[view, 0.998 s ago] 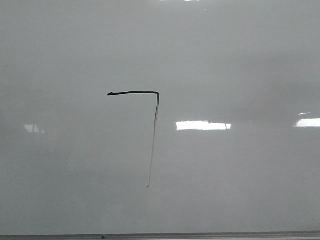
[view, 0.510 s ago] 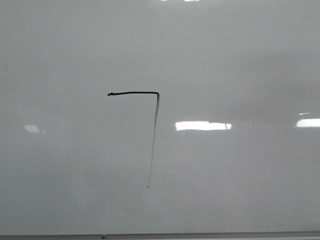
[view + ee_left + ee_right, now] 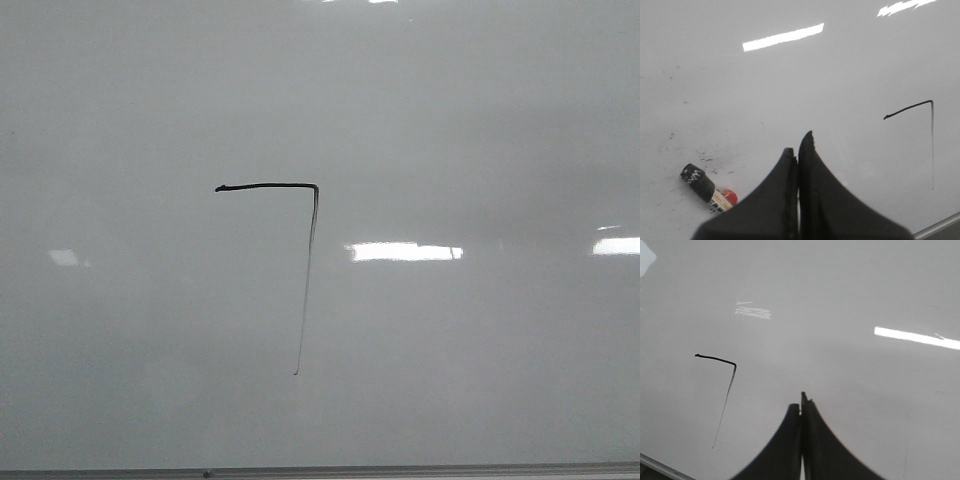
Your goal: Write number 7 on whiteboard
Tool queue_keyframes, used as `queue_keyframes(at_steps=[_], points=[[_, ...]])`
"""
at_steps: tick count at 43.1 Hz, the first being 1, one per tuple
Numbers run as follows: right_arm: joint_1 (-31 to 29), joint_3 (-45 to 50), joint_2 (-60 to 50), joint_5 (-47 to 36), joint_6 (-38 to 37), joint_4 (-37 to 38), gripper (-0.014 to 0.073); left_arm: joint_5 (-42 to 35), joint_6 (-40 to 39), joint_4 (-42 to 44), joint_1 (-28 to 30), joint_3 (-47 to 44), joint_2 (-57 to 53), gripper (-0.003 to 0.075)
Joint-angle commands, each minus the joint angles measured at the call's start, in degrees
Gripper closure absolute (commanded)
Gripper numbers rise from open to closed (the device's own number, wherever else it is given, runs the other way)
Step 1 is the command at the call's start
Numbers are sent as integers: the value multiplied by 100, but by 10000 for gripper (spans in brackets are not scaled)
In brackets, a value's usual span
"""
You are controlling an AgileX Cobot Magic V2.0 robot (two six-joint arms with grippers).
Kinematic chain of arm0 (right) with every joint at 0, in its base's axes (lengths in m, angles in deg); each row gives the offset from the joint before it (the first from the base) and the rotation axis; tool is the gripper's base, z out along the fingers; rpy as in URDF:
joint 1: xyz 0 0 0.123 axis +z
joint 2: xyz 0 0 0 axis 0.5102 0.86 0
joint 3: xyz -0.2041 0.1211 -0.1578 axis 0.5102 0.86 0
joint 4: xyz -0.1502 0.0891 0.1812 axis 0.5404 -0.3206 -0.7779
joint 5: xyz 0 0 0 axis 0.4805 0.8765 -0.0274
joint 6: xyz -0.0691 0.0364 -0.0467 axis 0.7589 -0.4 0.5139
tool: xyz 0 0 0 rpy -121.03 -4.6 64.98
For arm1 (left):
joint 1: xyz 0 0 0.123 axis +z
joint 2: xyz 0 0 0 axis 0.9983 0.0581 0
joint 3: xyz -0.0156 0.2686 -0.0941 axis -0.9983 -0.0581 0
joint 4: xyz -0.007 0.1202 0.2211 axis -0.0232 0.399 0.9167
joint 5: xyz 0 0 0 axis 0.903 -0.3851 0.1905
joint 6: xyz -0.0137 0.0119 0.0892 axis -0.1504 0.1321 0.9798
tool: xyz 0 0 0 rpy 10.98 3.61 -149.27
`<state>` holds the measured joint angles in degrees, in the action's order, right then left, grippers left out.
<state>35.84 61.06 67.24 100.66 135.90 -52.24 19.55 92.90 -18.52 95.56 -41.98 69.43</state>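
Both pairs of black fingers are pressed together and hold nothing: the left gripper [image 3: 798,145] and the right gripper [image 3: 801,402] hang over bare whiteboard [image 3: 480,120]. Neither arm shows in the front view. The number 7 [image 3: 311,230] sits left of the board's middle, its downstroke thinning until it is hard to trace. A marker [image 3: 707,187] lies on the board beside the left fingers, seemingly capped, partly hidden by them. The grey frame edge [image 3: 400,469] runs along the near side.
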Motion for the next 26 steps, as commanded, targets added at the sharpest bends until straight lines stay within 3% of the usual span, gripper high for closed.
queue_keyframes(at_steps=[1,13,26], points=[[-27,-158,-5,-279,20,-174,663,-193,-39,-280,-279,112,-89,741],[-27,-158,-5,-232,20,-174,663,-232,-39,-267,-863,-39,-616,741],[-27,-158,-5,-219,20,-174,663,-631,38,-254,-988,-601,-1761,741]])
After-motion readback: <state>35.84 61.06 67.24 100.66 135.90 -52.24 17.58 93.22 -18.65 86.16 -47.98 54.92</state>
